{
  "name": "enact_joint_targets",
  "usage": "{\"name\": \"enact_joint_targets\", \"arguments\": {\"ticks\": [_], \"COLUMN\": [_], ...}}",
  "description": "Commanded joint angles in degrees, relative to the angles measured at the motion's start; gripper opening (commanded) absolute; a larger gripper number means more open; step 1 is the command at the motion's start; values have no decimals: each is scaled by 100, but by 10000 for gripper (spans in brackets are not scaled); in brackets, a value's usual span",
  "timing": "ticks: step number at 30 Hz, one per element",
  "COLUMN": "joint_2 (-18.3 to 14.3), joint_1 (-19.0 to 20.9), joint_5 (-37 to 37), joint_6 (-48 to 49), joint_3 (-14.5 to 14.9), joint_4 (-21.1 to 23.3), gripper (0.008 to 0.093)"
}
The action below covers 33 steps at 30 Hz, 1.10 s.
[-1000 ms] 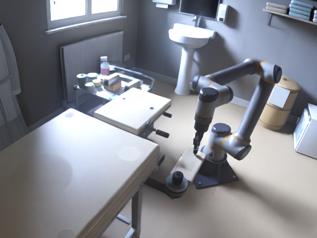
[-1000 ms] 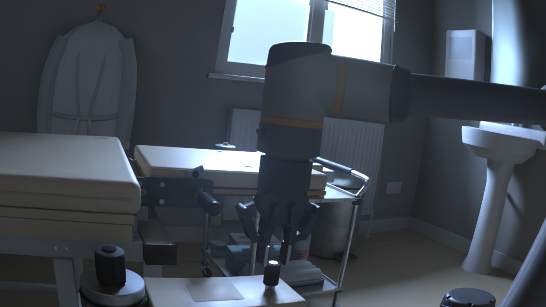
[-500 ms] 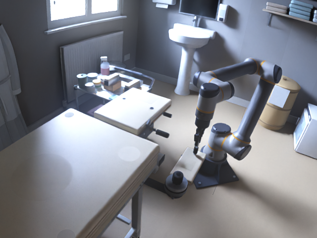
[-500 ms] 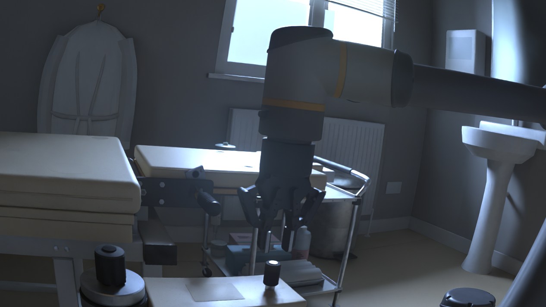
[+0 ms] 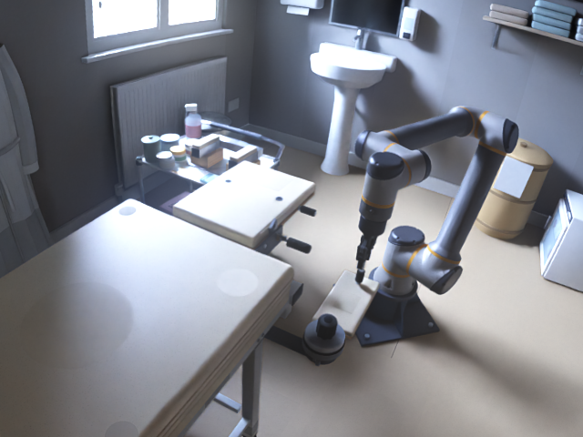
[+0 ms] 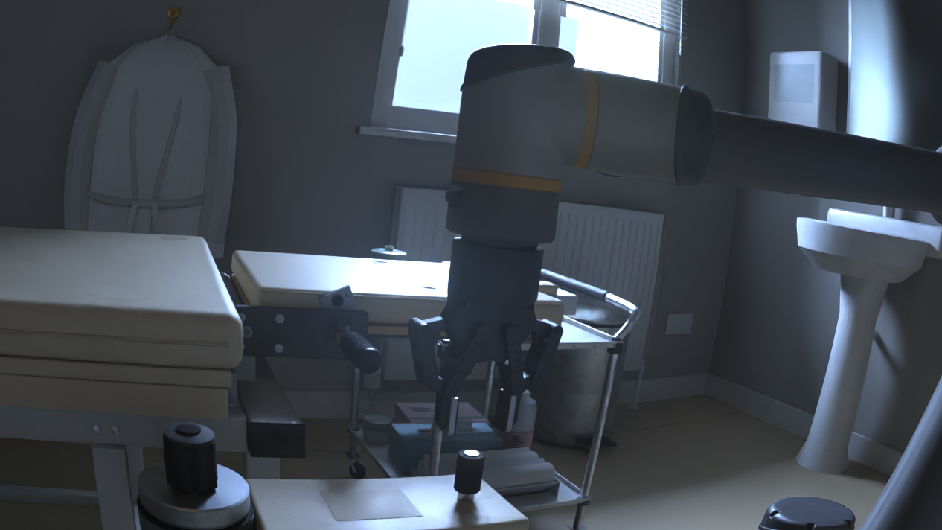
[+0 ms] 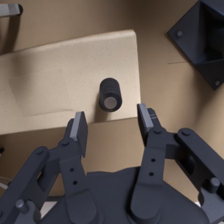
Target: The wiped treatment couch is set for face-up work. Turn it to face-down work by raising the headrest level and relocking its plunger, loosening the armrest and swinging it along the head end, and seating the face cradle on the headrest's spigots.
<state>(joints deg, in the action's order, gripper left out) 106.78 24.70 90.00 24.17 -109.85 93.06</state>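
Observation:
The short dark peg (image 7: 110,94) (image 6: 468,472) stands upright near the outer end of the beige armrest pad (image 5: 347,302) (image 7: 72,80). My gripper (image 7: 110,120) (image 6: 479,412) (image 5: 360,270) hangs just above the peg, open and empty. The armrest sticks out from the couch side, low near the robot base. Its black clamp knob (image 5: 326,326) (image 6: 190,448) sits on a round pivot disc at the inner end. The headrest (image 5: 245,200) (image 6: 388,280) lies level beyond the couch top, with two dark spigot holes in it. Two black handles (image 5: 298,244) stick out from its bracket. The face cradle (image 5: 242,154) lies on the trolley.
The main couch top (image 5: 127,310) fills the near left. The trolley (image 5: 207,155) with jars and boxes stands by the radiator. The robot base (image 5: 398,315) sits right beside the armrest. A sink (image 5: 351,70), a tan bin (image 5: 515,188) and a white box (image 5: 565,240) stand along the far wall.

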Motion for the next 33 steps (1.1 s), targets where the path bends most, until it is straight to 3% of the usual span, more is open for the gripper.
{"name": "enact_joint_targets", "arguments": {"ticks": [1, 5, 9, 20, 23, 26, 33], "joint_2": [1, 3, 11, -151, -218, -251, -255], "joint_1": [0, 0, 0, 0, 0, 0, 0], "joint_5": [0, 0, 0, 0, 0, 0, 0], "joint_6": [0, 0, 0, 0, 0, 0, 0], "joint_3": [6, 32, 263, 1846, 2162, 2301, 2325], "joint_4": [2, -25, -255, -1675, -1936, -2052, -2074], "gripper": [560, 560, 560, 560, 560, 560, 560]}}
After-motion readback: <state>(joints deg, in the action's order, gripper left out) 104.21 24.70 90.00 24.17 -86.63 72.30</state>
